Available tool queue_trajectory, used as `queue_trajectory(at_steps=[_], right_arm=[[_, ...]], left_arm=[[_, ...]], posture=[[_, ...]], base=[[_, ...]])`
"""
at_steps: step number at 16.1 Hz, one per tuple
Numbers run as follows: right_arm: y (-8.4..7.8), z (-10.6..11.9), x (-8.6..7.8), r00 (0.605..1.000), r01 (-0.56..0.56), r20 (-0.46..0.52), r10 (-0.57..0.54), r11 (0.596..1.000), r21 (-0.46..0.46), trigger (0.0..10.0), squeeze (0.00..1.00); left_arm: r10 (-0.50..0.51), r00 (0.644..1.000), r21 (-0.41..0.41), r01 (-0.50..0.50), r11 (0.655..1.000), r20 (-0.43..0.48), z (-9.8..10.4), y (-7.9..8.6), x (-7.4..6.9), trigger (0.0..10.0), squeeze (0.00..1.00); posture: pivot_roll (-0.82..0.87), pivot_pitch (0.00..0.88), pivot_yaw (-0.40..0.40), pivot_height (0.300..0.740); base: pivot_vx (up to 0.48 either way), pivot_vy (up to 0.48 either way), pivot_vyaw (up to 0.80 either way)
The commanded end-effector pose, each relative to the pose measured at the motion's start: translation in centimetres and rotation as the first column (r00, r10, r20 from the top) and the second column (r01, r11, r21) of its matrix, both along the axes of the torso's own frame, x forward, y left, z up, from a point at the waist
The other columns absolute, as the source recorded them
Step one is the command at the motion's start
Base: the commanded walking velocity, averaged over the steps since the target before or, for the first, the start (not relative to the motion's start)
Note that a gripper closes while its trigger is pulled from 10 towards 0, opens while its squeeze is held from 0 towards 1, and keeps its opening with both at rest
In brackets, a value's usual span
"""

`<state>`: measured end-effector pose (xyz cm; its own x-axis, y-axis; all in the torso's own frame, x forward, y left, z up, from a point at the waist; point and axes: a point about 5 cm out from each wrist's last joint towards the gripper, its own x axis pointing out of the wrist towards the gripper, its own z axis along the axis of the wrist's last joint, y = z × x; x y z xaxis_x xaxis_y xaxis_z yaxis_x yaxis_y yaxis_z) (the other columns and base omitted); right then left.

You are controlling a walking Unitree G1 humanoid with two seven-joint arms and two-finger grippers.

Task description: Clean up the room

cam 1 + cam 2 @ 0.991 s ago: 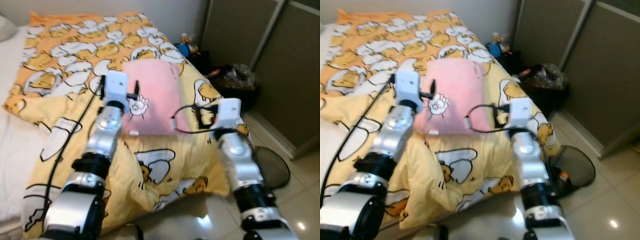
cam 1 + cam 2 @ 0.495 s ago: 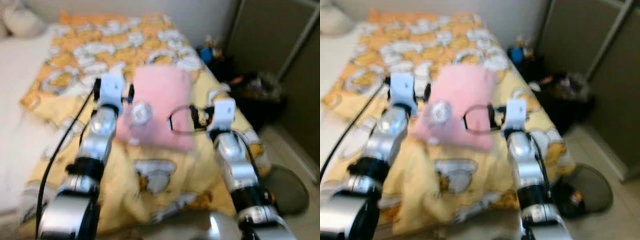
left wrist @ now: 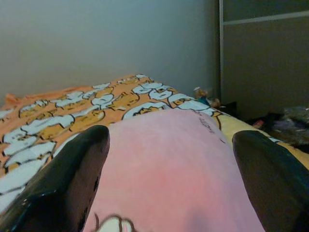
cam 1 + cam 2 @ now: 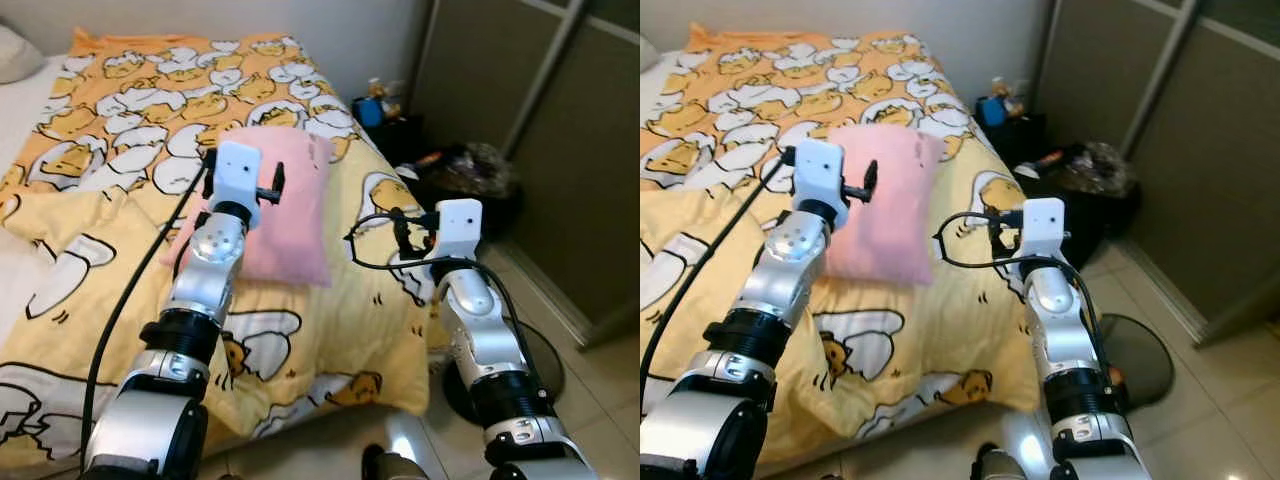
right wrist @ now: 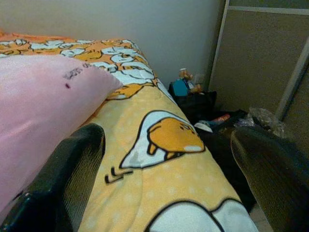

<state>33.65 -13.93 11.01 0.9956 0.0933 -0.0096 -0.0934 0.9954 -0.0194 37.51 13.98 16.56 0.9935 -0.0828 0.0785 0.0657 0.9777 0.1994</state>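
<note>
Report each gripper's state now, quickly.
Left gripper: open, fingers spread over the soft pink rectangular pillow, holding nothing.
Right gripper: open, above the yellow cartoon-print blanket, holding nothing.

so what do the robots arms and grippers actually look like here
Both arms are silver metal in rounded segments with black ring joints. Each wrist ends in a boxy white housing. Black cables run along them: a long one trails down beside the left arm, a looped one sits by the right wrist. The left gripper and right gripper each have two long, glossy black fingers with rounded tips.
</note>
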Motion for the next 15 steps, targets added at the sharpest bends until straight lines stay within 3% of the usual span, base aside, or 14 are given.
queue_trajectory(at_steps=[1,11,15], right_arm=[[0.3,1.0,0.2,0.999,-0.013,0.041,0.013,1.000,0.003,10.0,0.00],[0.8,0.9,0.3,0.999,-0.036,0.030,0.036,0.999,0.001,10.0,0.00],[0.8,1.0,0.4,0.999,-0.032,0.027,0.032,1.000,0.001,10.0,0.00]], left_arm=[[0.009,1.000,-0.011,-0.008,1.000,0.030,0.9,0.2,0.1,10.0,0.00],[0.049,0.998,-0.004,-0.049,0.999,0.029,1.3,0.7,0.3,10.0,0.00],[0.044,0.997,0.015,-0.045,0.999,0.061,2.9,1.3,1.0,10.0,0.00]], posture=[[-0.13,0.026,0.007,0.740],[-0.13,0.031,0.006,0.740],[-0.13,0.035,0.004,0.740]], base=[[0.416,0.000,0.00],[0.394,0.249,0.00],[0.358,0.320,-0.78]])
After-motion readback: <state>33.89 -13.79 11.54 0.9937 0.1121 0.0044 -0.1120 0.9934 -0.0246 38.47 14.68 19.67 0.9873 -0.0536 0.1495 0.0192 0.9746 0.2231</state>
